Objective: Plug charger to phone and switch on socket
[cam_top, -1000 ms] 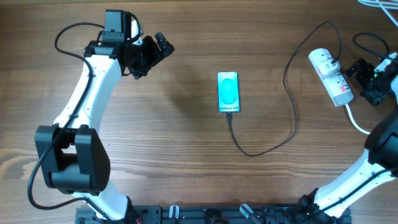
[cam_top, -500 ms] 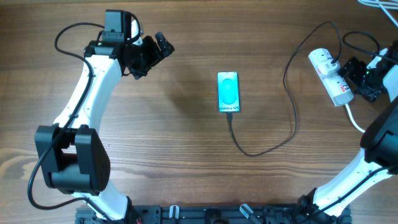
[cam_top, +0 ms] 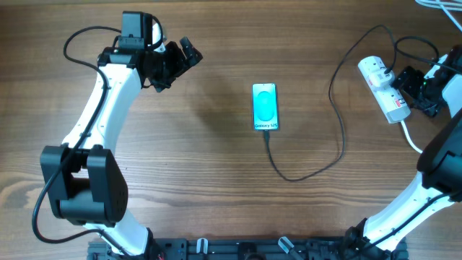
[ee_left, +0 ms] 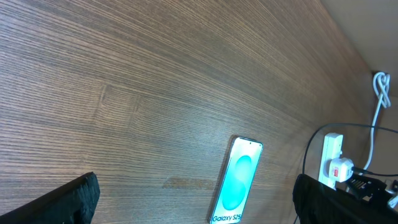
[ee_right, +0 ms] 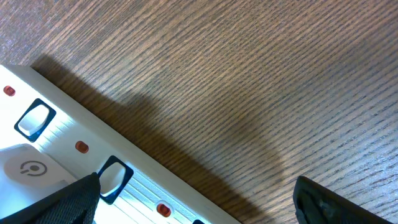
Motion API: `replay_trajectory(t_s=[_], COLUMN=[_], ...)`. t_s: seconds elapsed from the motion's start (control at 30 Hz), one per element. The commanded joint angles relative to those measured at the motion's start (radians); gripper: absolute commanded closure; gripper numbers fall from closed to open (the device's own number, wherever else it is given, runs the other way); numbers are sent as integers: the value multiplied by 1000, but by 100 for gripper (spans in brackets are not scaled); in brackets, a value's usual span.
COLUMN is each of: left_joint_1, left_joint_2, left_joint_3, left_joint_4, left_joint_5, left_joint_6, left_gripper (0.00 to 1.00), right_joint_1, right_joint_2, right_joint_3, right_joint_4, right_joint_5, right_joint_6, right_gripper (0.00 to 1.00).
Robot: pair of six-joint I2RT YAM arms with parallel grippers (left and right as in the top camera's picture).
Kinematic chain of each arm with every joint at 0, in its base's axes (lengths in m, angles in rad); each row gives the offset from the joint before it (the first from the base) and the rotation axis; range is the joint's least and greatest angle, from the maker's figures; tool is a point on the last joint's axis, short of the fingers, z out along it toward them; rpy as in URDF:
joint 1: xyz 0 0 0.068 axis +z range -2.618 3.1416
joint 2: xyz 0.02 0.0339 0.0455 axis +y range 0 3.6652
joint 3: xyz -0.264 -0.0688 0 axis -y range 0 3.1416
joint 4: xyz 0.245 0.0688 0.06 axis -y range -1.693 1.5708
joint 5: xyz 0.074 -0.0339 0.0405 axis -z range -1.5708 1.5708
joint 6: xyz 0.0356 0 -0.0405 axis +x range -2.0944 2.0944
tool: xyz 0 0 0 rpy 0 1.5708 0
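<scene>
From above, you can see the phone (cam_top: 265, 107) lying flat in the middle of the desk (cam_top: 216, 188), with its blue-green screen facing up. The charger (cam_top: 294, 178) is a thin black wire. One end meets the near end of the phone. The wire loops round to the right and goes up to the socket (cam_top: 381, 87), the long white strip by the far right edge. Your right gripper (cam_top: 401, 88) is just beside the socket, on its right side. Your left gripper (cam_top: 180, 63) is far off on the left, well apart from the phone

From the left wrist, both fingers (ee_left: 68, 200) show at the bottom corners, wide apart with nothing between them, so this gripper is open. The phone lies on the desk farther off

From the right wrist, the fingers are wide apart too, so that gripper is open and holds nothing. The white socket with little red marks fills the bottom left. One finger is over its edge, and you cannot tell if it touches
</scene>
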Motion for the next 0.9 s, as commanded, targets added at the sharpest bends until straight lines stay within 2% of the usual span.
replay_trajectory(t_s=[0.0,0.33,0.87], left_joint_1=[3,3,3], left_joint_2=[-15,-15,-15], left_joint_3=[1,1,1], left_joint_4=[1,1,1], left_joint_5=[-10,-10,-10], left_joint_6=[23,23,23], left_gripper=[0,0,0], right_joint_1=[5,7,9], right_joint_2=[29,44,44], right_joint_3=[-16,-16,-3], right_joint_4=[3,-32,21], right_joint_5=[26,68,52], right_joint_6=[-5,-5,-5], right_gripper=[1,3,3])
